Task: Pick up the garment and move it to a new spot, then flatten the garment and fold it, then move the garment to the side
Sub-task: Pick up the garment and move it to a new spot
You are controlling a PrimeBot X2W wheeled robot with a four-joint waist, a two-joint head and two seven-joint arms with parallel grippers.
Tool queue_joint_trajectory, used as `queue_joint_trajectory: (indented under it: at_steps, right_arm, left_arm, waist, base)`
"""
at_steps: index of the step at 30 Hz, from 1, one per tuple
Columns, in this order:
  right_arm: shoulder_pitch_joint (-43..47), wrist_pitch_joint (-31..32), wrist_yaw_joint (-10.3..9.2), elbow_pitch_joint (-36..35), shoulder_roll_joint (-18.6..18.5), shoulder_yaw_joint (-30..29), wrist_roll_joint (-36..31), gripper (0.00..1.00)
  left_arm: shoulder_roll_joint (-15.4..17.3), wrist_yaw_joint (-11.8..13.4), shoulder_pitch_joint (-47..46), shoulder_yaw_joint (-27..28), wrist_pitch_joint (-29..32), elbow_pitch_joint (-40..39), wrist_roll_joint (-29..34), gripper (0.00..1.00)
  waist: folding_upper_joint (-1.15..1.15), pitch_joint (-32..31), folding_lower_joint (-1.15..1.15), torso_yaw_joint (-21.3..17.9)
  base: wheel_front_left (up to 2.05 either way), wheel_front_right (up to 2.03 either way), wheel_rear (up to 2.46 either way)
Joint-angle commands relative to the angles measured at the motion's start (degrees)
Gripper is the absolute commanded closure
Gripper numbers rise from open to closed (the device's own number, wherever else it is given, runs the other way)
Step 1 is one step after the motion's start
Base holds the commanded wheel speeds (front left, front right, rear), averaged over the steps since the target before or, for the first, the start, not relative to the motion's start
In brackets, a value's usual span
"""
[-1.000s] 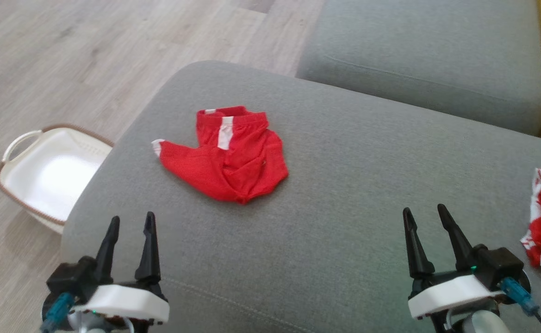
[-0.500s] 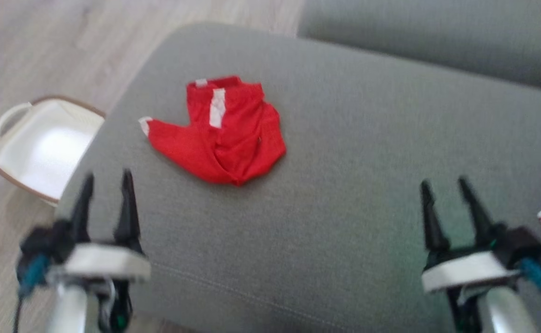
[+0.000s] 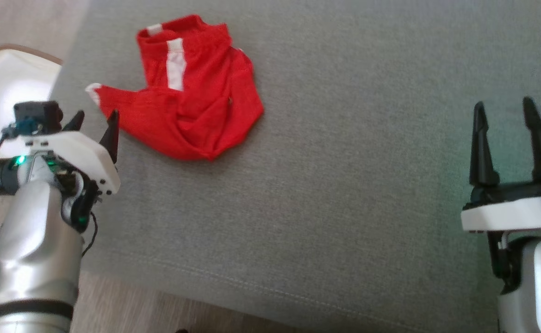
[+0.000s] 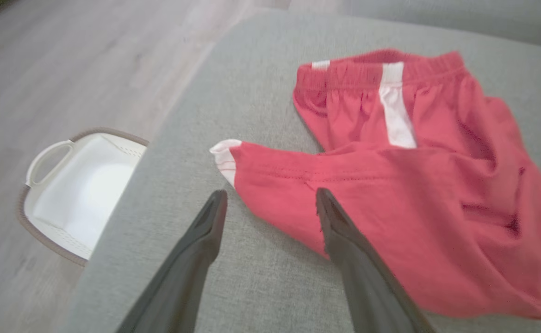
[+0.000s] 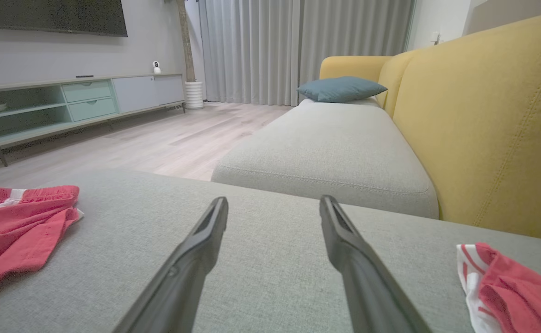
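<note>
**A:** Where does the garment (image 3: 191, 106) lie?
**B:** Crumpled on the grey sofa cushion (image 3: 344, 194), its white-cuffed leg just ahead of the left gripper (image 3: 96, 114), whose fingers are spread.
**A:** And the right gripper (image 3: 502, 102)?
**B:** Spread too, holding nothing. The garment lies well off to its left.

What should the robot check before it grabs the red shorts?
1. Left claw open: ok, its fingers are spread.
2. Left claw aimed at the shorts: ok, it points at the leg near the white cuff.
3. Left claw touching the cloth: cannot tell.
4. Shorts held: not ok, they lie loose on the sofa.
5. Shorts flat: not ok, they are bunched and folded over.
6. Right claw free: ok, it is open, holds nothing and is well apart from the shorts.
</note>
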Motion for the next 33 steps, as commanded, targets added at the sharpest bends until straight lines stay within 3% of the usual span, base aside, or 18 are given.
queue_joint_trajectory:
  at_steps: [1,6,12,13,14,18,26,29,32,33]
  right_arm:
    - [-2.0,0.6,-0.05,-3.2,-0.4,1.4,-0.5,0.0]
    - [-2.2,1.9,-0.05,-5.6,-0.6,1.6,-0.5,0.0]
    - [-2.2,2.3,-0.05,-6.5,-0.8,1.4,-0.4,0.0]
    - [-2.3,2.3,-0.05,-6.5,-0.8,1.3,-0.4,0.0]
    - [-2.4,2.2,-0.05,-6.5,-0.8,1.2,-0.3,0.0]
    - [-2.6,1.9,-0.05,-6.1,-0.7,1.0,0.0,0.0]
    - [-2.3,0.1,-0.05,-3.1,-0.4,1.8,1.2,0.0]
    - [-1.9,-0.4,-0.05,-2.2,-0.3,2.3,1.6,0.0]
    - [-0.9,-1.1,-0.05,-0.7,-0.3,3.4,3.1,0.0]
    - [-0.3,-1.7,-0.05,0.0,-0.3,4.2,4.2,0.0]
  left_arm:
    - [3.3,-0.2,-3.6,0.9,2.5,2.0,-1.4,0.0]
    - [4.4,-0.4,-8.3,-3.4,10.0,10.7,-5.6,0.0]
    - [5.7,-0.4,-11.0,-7.4,12.0,15.4,-10.9,0.0]
    - [5.8,-0.4,-11.2,-8.1,12.4,15.8,-11.7,0.66]
    - [6.0,-0.4,-11.3,-8.7,12.3,16.0,-12.4,1.0]
    - [7.8,-0.4,-12.1,-9.7,7.5,15.9,-14.0,1.0]
    - [10.6,0.7,-14.4,-8.0,-11.7,13.8,-12.7,1.0]
    - [11.3,1.0,-14.6,-7.3,-15.0,12.2,-12.4,1.0]
    - [12.2,1.8,-14.3,-5.5,-16.8,6.9,-11.8,1.0]
    - [12.7,1.9,-13.4,-3.5,-17.0,-0.3,-10.9,1.0]
  waist:
    - [0.0,2.6,0.0,-1.9]
    - [0.0,4.7,0.0,-3.2]
    - [0.0,5.8,0.0,-4.2]
    - [0.0,5.8,0.0,-4.3]
    - [0.0,5.8,0.0,-4.4]
    - [0.0,5.0,0.0,-4.9]
    - [0.0,0.4,0.0,-6.5]
    - [0.0,-1.2,0.0,-7.1]
    - [0.0,-3.5,0.0,-8.2]
    - [0.0,-4.8,0.0,-9.2]
  base:
    - [0.0,0.0,0.0]
    - [0.0,0.0,0.0]
    - [0.0,0.0,0.0]
    - [0.0,0.0,0.0]
    - [0.0,0.0,0.0]
    - [0.0,0.0,0.0]
    - [0.0,0.0,0.0]
    - [0.0,0.0,0.0]
    - [0.0,0.0,0.0]
    - [0.0,0.0,0.0]
